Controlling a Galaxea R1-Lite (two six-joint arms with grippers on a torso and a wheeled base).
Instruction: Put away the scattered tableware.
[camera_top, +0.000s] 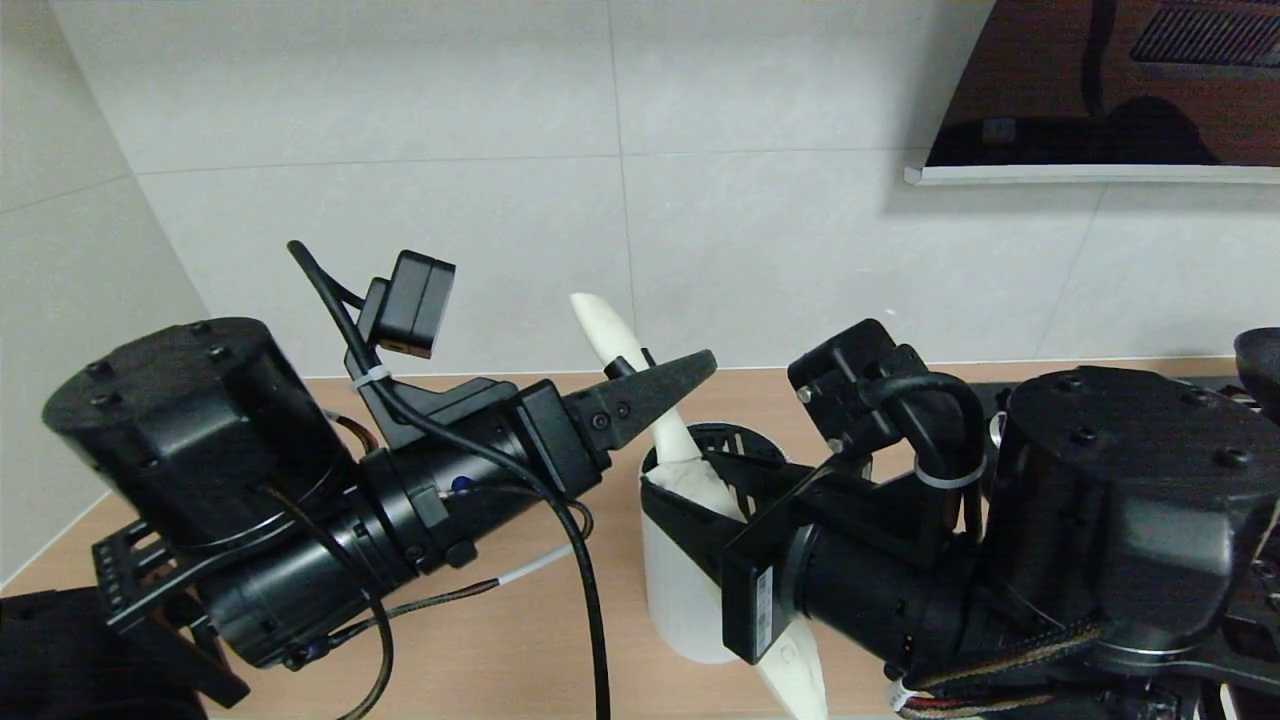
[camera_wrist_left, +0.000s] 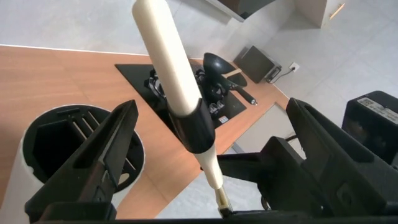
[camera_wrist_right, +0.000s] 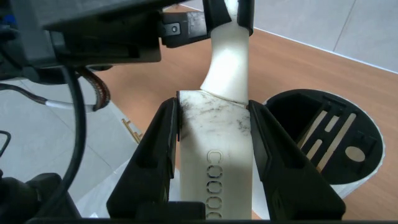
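- Wooden counter (camera_top: 480, 660) meets a tiled wall.
- Right gripper (camera_wrist_right: 212, 109) is clamped on the white spatula (camera_top: 610, 335) at its blade.
- Left gripper (camera_wrist_left: 211, 109) has its jaws apart, astride the handle.
- Utensil holder (camera_top: 680, 600) stands close beside the blade.
- Best to close the left squarely on the handle before the right lets go.

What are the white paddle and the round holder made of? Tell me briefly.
Paddle: looks like matte white plastic, with embossed marks and dark scuffs on the blade. Holder: likely plastic too, with a smooth white wall and a black slotted insert; ceramic cannot be excluded.
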